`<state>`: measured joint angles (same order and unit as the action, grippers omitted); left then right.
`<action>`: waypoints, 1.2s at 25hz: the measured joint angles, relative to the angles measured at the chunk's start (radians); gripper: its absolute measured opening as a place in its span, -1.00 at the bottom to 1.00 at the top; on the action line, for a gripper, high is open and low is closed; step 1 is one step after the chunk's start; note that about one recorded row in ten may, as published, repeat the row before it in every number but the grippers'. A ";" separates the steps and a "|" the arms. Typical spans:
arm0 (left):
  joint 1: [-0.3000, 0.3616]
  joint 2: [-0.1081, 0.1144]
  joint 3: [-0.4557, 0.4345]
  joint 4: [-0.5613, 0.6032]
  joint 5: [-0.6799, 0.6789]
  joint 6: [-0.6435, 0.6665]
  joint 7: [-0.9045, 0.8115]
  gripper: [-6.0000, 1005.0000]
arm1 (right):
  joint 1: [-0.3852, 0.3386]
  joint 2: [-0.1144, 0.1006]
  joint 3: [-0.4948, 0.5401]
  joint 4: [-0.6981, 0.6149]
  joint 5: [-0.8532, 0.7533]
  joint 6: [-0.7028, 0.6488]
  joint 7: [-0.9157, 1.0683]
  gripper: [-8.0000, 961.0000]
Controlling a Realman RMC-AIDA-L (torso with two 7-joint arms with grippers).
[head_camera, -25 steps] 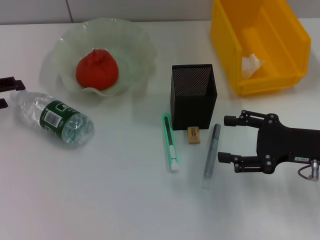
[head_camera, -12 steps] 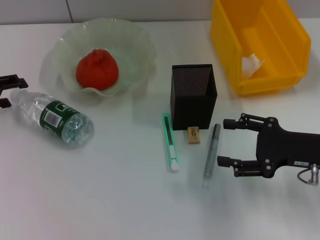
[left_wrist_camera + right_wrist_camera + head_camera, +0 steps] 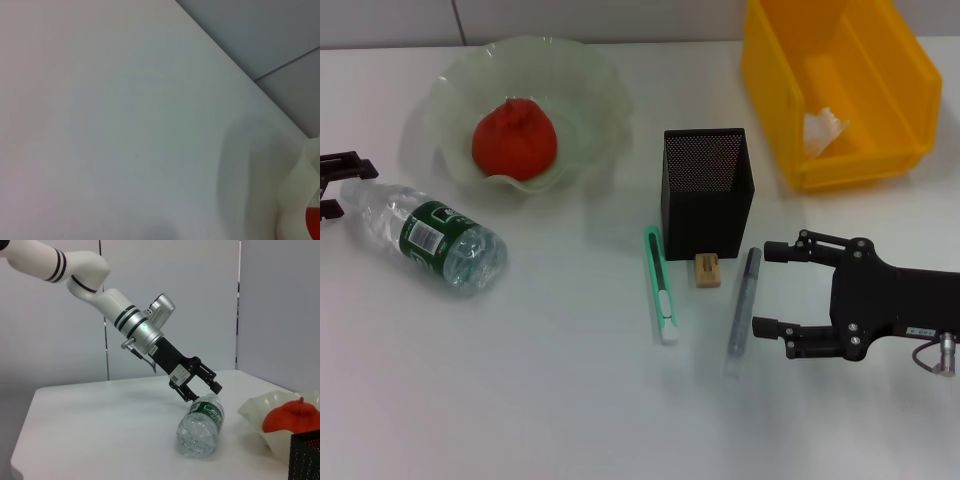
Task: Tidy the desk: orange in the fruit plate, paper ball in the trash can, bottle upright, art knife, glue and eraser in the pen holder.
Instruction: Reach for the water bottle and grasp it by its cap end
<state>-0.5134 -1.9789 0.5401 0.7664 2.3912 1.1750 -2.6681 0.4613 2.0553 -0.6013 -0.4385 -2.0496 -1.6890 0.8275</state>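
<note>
Right claw (image 3: 772, 287) open, low over the worktop (image 3: 540, 400), just beside the glue (image 3: 743, 297), which lies in front of the pen holder (image 3: 707, 192). Since a second ago it has edged toward the stick. Judgement: centre fingers across the stick's middle, then close gently so it cannot roll. Left claw (image 3: 332, 186) open at the cap end of the lying bottle (image 3: 428, 235), slightly nearer than before.

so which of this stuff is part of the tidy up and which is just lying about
Job: orange, fruit plate, paper ball, trash can, bottle, art knife, glue, eraser, pen holder.
Lying about: nothing else on the desk.
</note>
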 joint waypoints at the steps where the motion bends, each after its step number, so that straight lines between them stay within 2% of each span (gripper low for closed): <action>1: -0.005 0.000 0.000 0.000 -0.001 -0.001 -0.001 0.51 | 0.000 0.002 0.000 0.001 0.000 0.000 -0.002 0.73; 30: -0.052 -0.005 0.000 -0.066 -0.001 -0.068 -0.003 0.50 | -0.004 0.000 0.000 0.001 0.001 -0.010 -0.004 0.73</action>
<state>-0.5658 -1.9835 0.5399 0.7006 2.3898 1.1072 -2.6712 0.4569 2.0555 -0.6013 -0.4372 -2.0482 -1.6993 0.8231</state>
